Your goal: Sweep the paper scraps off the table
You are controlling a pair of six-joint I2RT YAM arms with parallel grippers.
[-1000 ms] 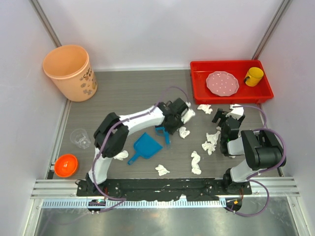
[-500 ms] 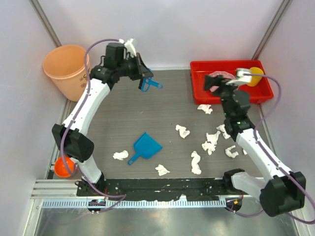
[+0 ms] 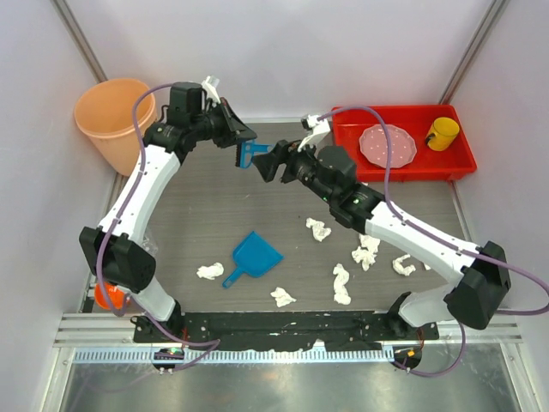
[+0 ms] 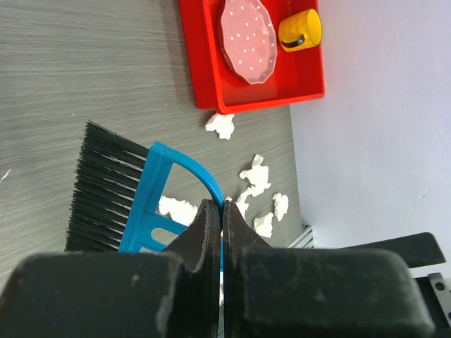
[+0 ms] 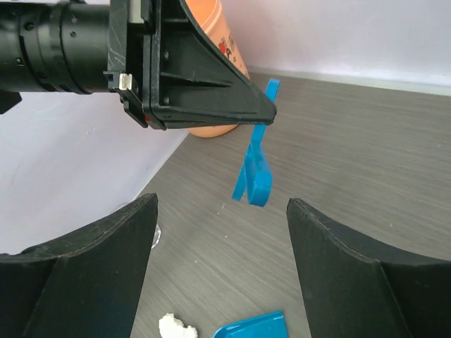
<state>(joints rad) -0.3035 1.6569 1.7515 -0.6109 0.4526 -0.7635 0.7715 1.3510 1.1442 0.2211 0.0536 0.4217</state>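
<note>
My left gripper (image 3: 244,147) is shut on the head frame of a blue brush (image 3: 254,154) and holds it in the air over the far middle of the table (image 3: 197,184). In the left wrist view the fingers (image 4: 211,232) pinch the thin blue frame of the brush head, with the black bristles (image 4: 106,186) to the left. My right gripper (image 3: 268,162) is open and empty, just right of the brush and facing it; in the right wrist view the brush handle (image 5: 255,176) hangs between and beyond the open fingers. Several white paper scraps (image 3: 319,229) (image 3: 341,283) lie on the table. A blue dustpan (image 3: 254,256) lies at the near middle.
An orange bucket (image 3: 116,120) stands at the far left corner. A red tray (image 3: 347,146) at the far right holds a pink plate (image 3: 388,144) and a yellow mug (image 3: 443,132). An orange bowl (image 3: 108,294) sits at the near left, partly behind the left arm.
The left arm lifted the brush from the table's middle to the far left. The right arm unfolded, reached the red tray, then swung left to the brush.
</note>
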